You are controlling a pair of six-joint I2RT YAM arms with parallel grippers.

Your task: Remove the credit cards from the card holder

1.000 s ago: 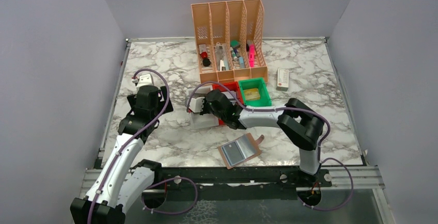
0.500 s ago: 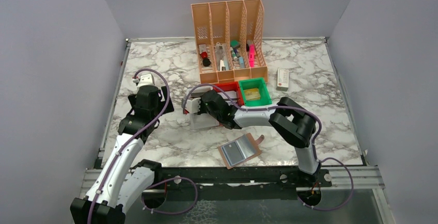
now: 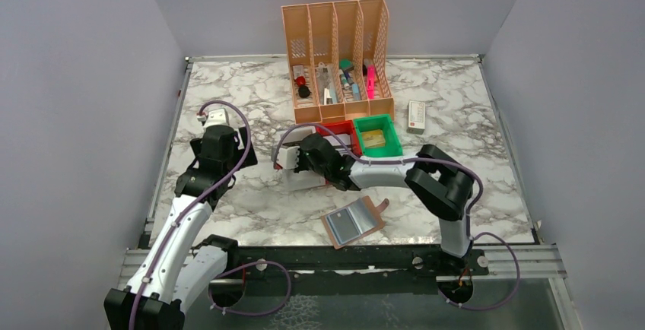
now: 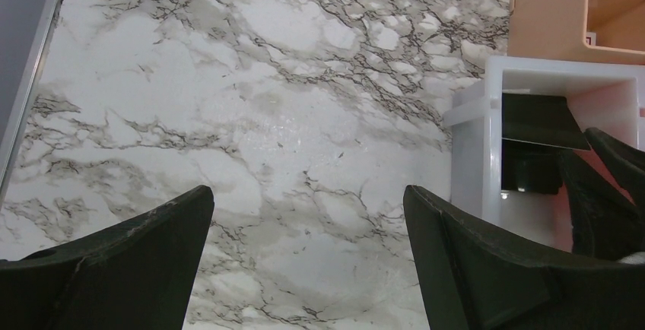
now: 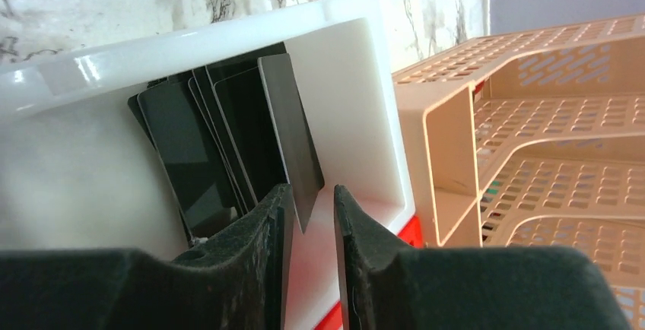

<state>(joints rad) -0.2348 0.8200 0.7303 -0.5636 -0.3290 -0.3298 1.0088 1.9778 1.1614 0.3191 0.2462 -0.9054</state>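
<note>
Your right end effector [image 5: 309, 193] hangs at the mouth of the white bin [image 5: 357, 102], having nudged out to the left half a second ago and now drawn back a touch toward the red tray [image 3: 344, 127]. Its jaws stand only a narrow slit apart. The lower corner of one dark card [image 5: 293, 132] sits in that slit, but you cannot tell from the wrist view whether the pads pinch it or have let it go. Behind it, several more credit cards [image 5: 220, 140] lean stacked against the bin's wall.

The card holder [image 3: 371, 212] lies open near the front edge of the counter [image 3: 228, 87], just where it lay a second ago, well apart from both arms. A bluish card [image 3: 346, 225] still shows in its pocket. By that sign the job looks partly done: this drop-off seems about finished, and another trip back to the holder is likely owed.

Your left end effector [image 4: 308, 193] has not stirred. Wide open and holding nothing, it hovers over bare marble beside the bin.
</note>
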